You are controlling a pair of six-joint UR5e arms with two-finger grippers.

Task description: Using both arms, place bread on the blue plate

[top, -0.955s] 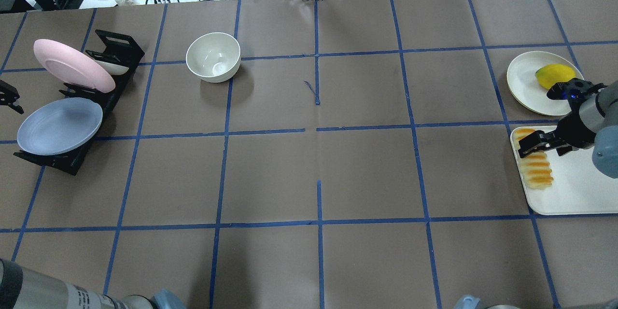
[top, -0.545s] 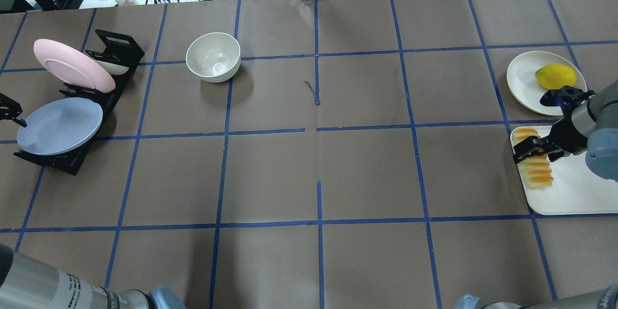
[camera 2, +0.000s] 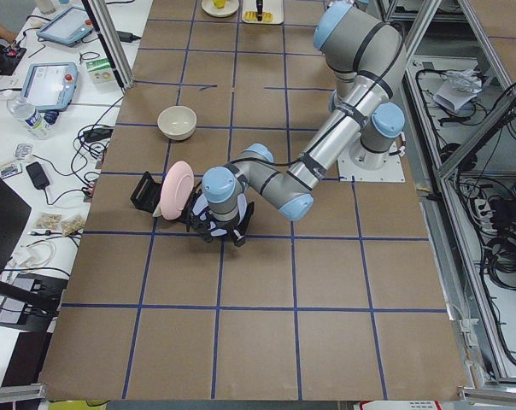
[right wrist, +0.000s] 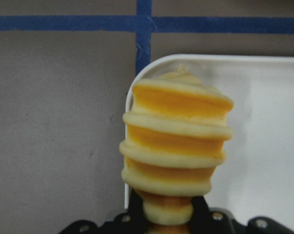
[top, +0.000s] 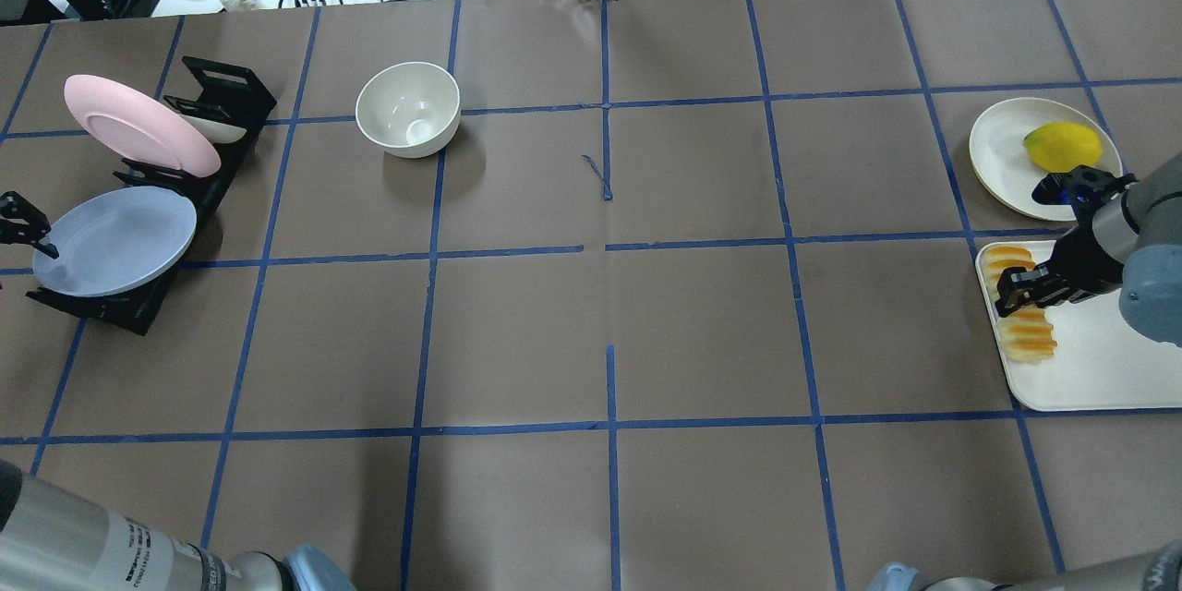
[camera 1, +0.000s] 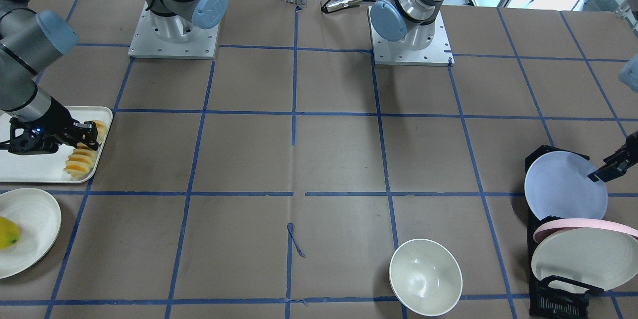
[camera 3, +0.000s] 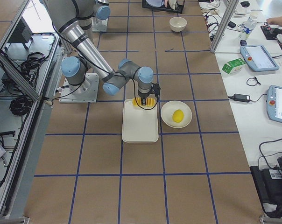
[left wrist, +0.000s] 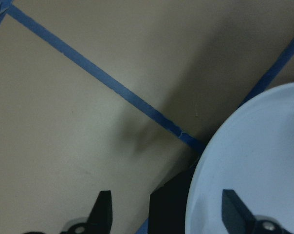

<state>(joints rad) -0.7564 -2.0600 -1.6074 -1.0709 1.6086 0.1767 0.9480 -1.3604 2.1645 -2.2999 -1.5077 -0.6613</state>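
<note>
The bread (top: pixel 1025 330) lies along the left edge of a white tray (top: pixel 1099 369), orange ridges up. My right gripper (top: pixel 1016 288) is closing across the loaf's middle; in the right wrist view (right wrist: pixel 169 214) both fingers press on the bread (right wrist: pixel 176 141). The blue plate (top: pixel 115 240) leans in a black rack (top: pixel 111 314) at the far left. My left gripper (top: pixel 28 231) is open at the plate's left rim. In the left wrist view (left wrist: pixel 166 209) the blue plate's (left wrist: pixel 254 165) edge lies between the spread fingers. In the front view the left gripper (camera 1: pixel 610 167) touches the plate (camera 1: pixel 563 187).
A pink plate (top: pixel 138 125) and a cream-white plate (camera 1: pixel 578 259) stand in the same rack. A white bowl (top: pixel 408 108) sits mid-left. A cream plate (top: pixel 997 148) with a yellow fruit (top: pixel 1062 146) lies just beyond the tray.
My right gripper has lowered and is closing on the bread. My left gripper has lowered to the blue plate's rim.
</note>
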